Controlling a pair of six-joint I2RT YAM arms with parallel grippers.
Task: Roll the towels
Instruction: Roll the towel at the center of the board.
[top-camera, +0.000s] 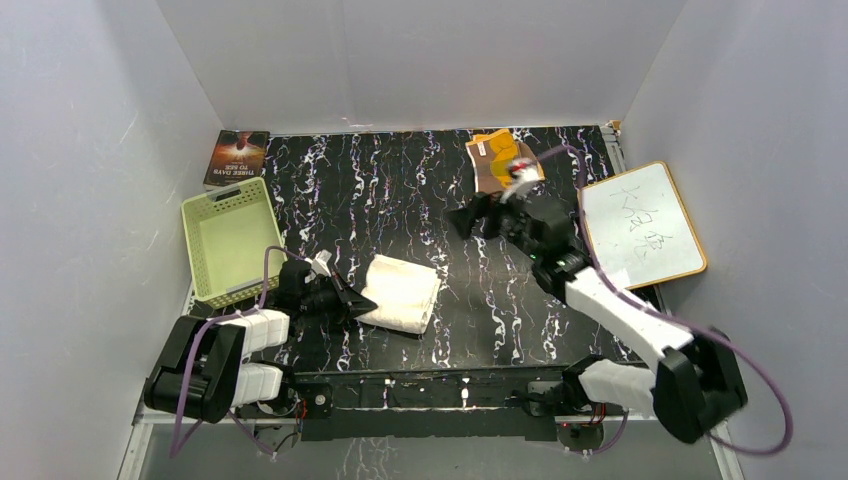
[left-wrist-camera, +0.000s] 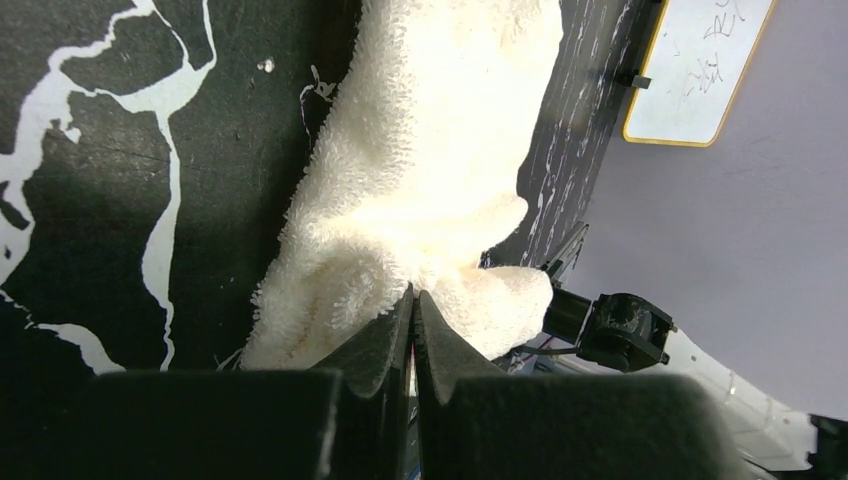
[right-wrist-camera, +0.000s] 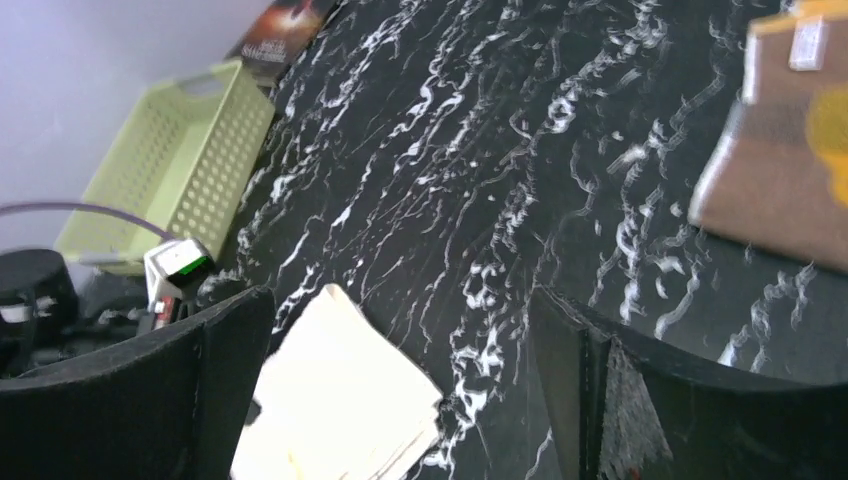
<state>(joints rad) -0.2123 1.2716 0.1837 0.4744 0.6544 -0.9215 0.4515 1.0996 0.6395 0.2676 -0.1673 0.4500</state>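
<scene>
Left hand pinched shut on the fluffy cream-white terry towel; right hand gapes wide, brown yellow-patterned towel beyond it

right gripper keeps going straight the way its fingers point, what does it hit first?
Probably the bare marbled table. The right gripper is open and angled down at it, with the cream towel just nearby. Depth is unclear, so it could clip the towel instead.

The top camera looks down from behind on the whole black marbled table. The left wrist camera is pressed close to the folded cream-white terry towel; the right one views this towel from beyond, farther off. All share it.
</scene>
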